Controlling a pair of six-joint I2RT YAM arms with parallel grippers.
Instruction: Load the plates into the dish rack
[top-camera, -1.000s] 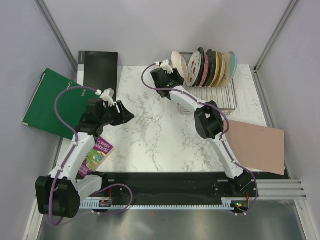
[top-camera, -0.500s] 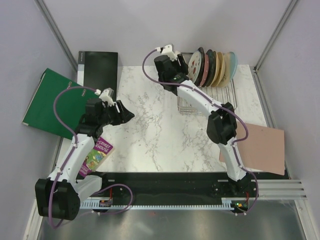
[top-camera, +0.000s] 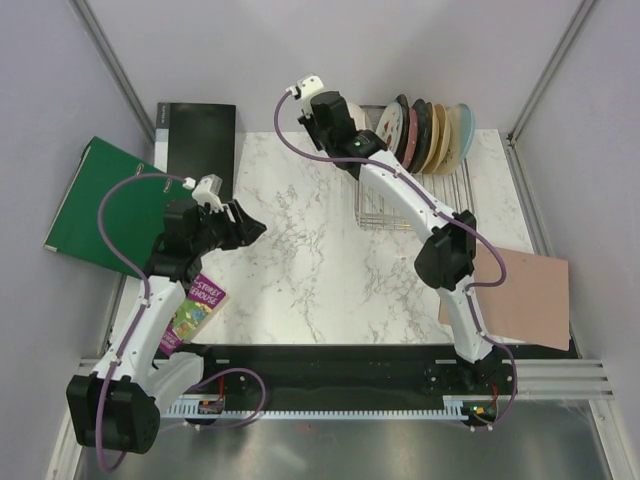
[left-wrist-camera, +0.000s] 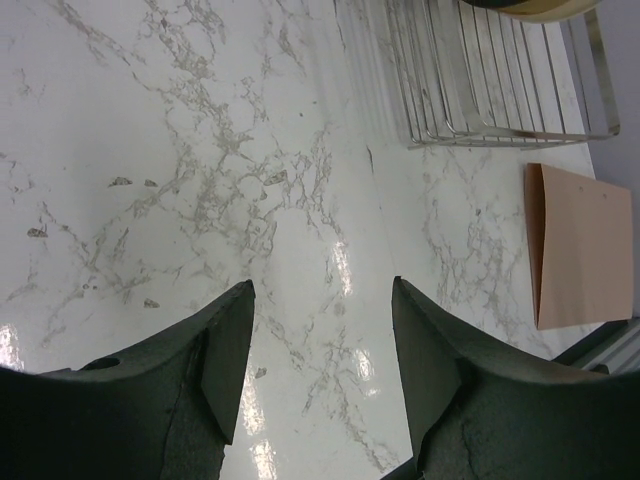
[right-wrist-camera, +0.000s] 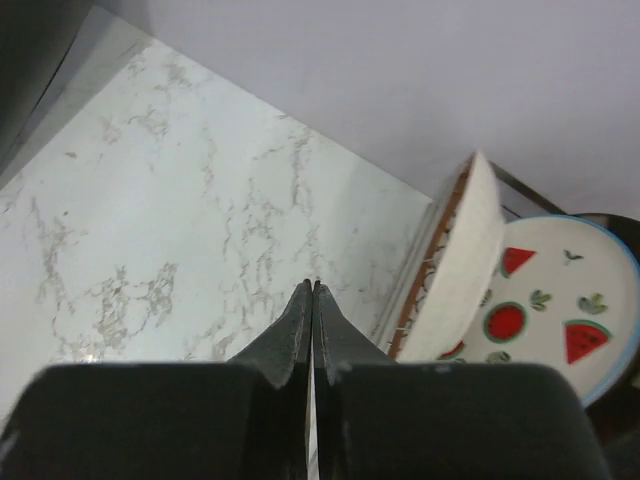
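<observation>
- Fingers of the right hand (right-wrist-camera: 313, 287): pressed flat together, nothing between them. The hand is held over the far edge of the bench (top-camera: 300, 260), just left of the row of dishes.
- Pale-backed plate (right-wrist-camera: 465, 265): upright, seen edge-on, the nearest dish to the right hand. It stands just beside the fingertips and apart from them.
- Fruit plate (right-wrist-camera: 545, 310): white with red fruit motifs and a blue rim, upright directly behind the pale-backed plate.
- Plates (top-camera: 430, 135): one row standing on edge and leaning together at the far end of the dish rack.
- Dish rack (top-camera: 425, 200): silver wire grid at the far right corner of the bench.
- Left hand (left-wrist-camera: 320, 300): fingers spread wide, holding nothing, over the marble at the left of the bench, well apart from the dish rack.
- Board (top-camera: 520, 295): pinkish-tan, lying flat at the right edge of the bench, near the front of the rack.
- Left of the bench: green folder (top-camera: 90, 205), black book (top-camera: 195, 135), colourful booklet (top-camera: 195, 305).
</observation>
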